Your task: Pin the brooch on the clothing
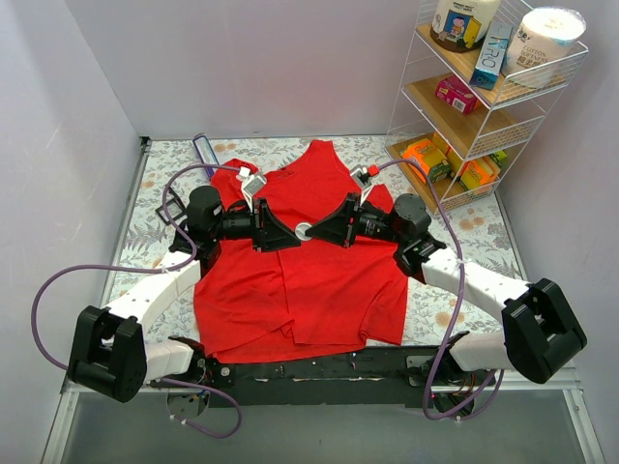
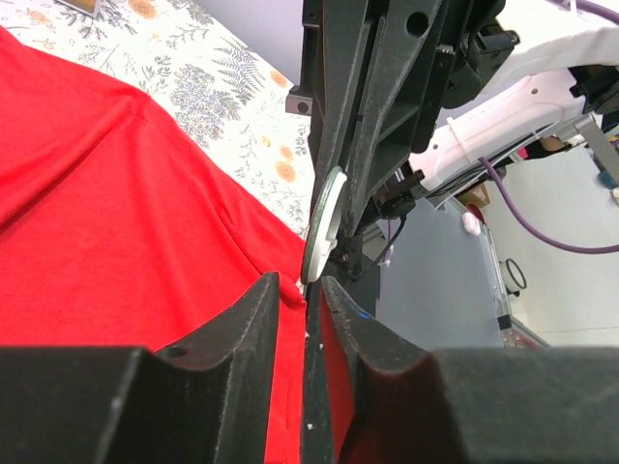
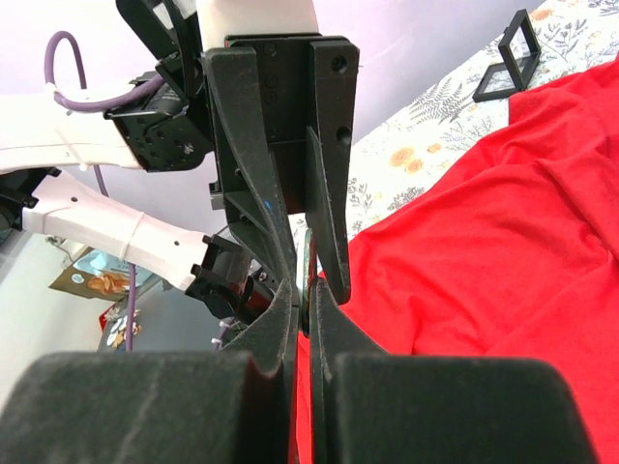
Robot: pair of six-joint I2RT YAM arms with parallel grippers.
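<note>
Floral bench (image 1: 464,227) carries the clothing (image 1: 309,290) at centre; right gripper (image 3: 306,302) jaws clamp the brooch (image 2: 324,217) edgewise; left gripper (image 2: 311,286) jaws nearly closed, hold unclear.

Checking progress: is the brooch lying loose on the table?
No, the brooch sits between the left gripper and right gripper, above the clothing.

The clothing (image 1: 319,290) lies spread on the table (image 1: 484,237); over its middle the left gripper (image 1: 293,235) and right gripper (image 1: 316,232) meet, the brooch (image 1: 304,231) between them
</note>
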